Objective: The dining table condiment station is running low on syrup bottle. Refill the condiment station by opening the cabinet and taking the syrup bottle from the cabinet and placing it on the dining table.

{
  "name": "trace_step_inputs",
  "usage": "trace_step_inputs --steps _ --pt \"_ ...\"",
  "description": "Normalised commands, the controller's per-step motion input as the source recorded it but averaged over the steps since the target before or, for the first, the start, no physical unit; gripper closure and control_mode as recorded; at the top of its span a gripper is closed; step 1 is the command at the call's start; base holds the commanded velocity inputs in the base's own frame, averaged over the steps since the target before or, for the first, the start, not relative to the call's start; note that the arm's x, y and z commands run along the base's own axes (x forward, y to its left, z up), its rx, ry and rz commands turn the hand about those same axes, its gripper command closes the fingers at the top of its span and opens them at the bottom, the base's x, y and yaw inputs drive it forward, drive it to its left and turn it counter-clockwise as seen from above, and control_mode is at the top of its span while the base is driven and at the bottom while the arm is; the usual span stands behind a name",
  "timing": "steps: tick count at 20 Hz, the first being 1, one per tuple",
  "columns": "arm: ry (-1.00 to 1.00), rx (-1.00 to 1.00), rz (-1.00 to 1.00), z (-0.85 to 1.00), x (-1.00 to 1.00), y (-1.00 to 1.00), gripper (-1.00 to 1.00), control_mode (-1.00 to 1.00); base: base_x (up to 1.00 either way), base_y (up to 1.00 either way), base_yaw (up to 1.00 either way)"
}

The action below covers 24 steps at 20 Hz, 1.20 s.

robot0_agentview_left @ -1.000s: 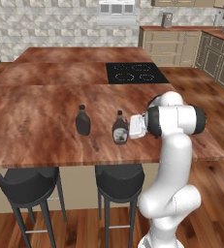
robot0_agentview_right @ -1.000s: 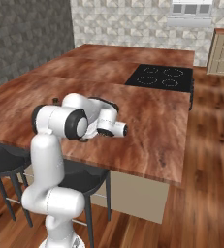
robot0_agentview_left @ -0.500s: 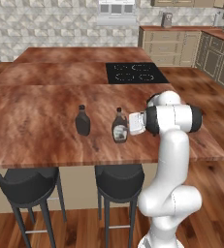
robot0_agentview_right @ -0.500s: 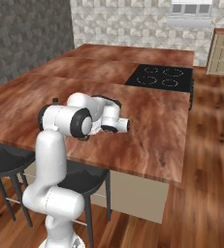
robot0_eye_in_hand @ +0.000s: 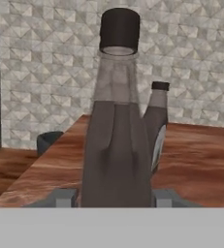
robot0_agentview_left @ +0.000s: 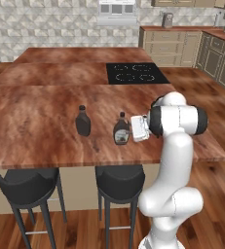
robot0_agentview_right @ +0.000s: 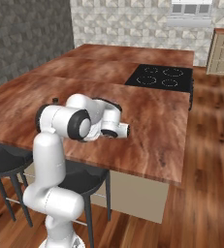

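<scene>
Two dark bottles stand on the worktop; syrup bottle upright at 3 o'clock of the slimmer one, fingers clamped low on its belly—likely rigid, light, slick; hold the belly below the narrow neck.

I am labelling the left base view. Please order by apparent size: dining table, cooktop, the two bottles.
1. dining table
2. cooktop
3. syrup bottle and other bottle: look about equal, so unranked.
</scene>
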Motion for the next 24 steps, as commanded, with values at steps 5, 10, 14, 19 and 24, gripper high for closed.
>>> trace_step_inputs --steps 5,10,14,19,24 --pt "-0.02 0.00 0.00 -0.05 -0.03 0.00 -1.00 -1.00 0.00 0.00 0.00" --pt "0.00 0.00 0.04 0.01 0.02 0.00 -1.00 -1.00 0.00 0.00 0.00" --pt "0.01 0.00 0.03 0.13 0.03 0.00 -1.00 -1.00 0.00 0.00 0.00" --pt "0.00 0.00 0.02 0.22 0.00 0.00 -1.00 -1.00 0.00 0.00 0.00" --pt "0.03 0.00 0.02 0.18 0.09 0.00 -1.00 -1.00 0.00 0.00 0.00"
